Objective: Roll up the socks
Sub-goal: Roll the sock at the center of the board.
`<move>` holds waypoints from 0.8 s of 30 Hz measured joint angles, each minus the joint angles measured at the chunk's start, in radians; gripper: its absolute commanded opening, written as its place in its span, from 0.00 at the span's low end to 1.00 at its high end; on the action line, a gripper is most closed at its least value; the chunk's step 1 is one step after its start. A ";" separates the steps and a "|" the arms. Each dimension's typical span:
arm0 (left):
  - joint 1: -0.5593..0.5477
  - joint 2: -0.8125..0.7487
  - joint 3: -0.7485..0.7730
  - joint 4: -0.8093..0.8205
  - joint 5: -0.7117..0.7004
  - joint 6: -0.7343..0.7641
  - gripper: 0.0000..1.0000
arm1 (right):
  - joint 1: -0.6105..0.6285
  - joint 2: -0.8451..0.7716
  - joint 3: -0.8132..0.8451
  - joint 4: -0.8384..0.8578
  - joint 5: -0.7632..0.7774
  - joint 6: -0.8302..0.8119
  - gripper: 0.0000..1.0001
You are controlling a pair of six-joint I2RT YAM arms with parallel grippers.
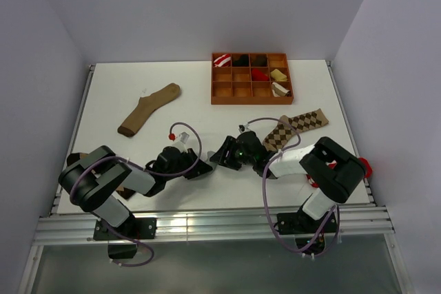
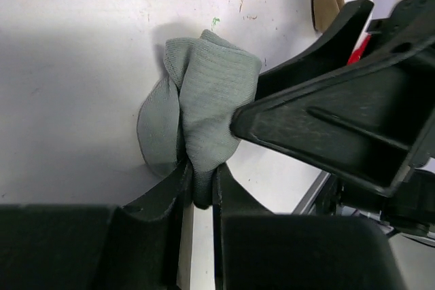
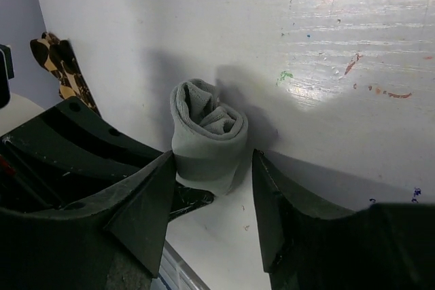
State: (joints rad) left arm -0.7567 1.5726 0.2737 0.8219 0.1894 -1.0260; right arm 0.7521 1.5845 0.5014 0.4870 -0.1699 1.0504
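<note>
Trouble: the small grey cloth sock roll (image 3: 207,134), near the brown diamond-patterned sock (image 1: 303,123), may spring open, as only the left fingers (image 2: 171,188) pinch it and the right fingers (image 3: 279,208) gape empty.

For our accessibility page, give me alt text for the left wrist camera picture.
A bunched grey sock lies on a white table, its lower end pinched by the left gripper. The right gripper's black fingers fill the right side of the picture, spread open.
</note>
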 measured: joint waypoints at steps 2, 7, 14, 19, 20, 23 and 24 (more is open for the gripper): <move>0.007 0.017 -0.005 0.028 0.020 -0.017 0.01 | 0.000 0.020 0.000 0.016 -0.007 0.003 0.50; 0.018 0.031 -0.010 0.049 0.043 -0.036 0.01 | 0.000 0.041 0.000 0.046 -0.022 0.006 0.20; 0.017 -0.008 0.006 -0.027 0.026 -0.003 0.39 | 0.000 0.039 0.035 -0.016 -0.024 -0.009 0.00; -0.027 -0.139 0.062 -0.249 -0.091 0.072 0.52 | 0.000 0.035 0.092 -0.126 -0.010 -0.035 0.00; -0.050 -0.164 0.081 -0.309 -0.137 0.091 0.53 | 0.000 0.035 0.105 -0.148 -0.007 -0.041 0.00; -0.134 -0.221 0.152 -0.467 -0.284 0.143 0.53 | 0.000 0.035 0.133 -0.203 -0.003 -0.053 0.00; -0.170 -0.232 0.180 -0.518 -0.348 0.163 0.53 | 0.000 0.035 0.141 -0.220 -0.002 -0.057 0.00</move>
State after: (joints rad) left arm -0.9264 1.3407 0.4534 0.3035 -0.1589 -0.8627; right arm 0.7521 1.6196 0.6422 0.2665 -0.1715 0.9932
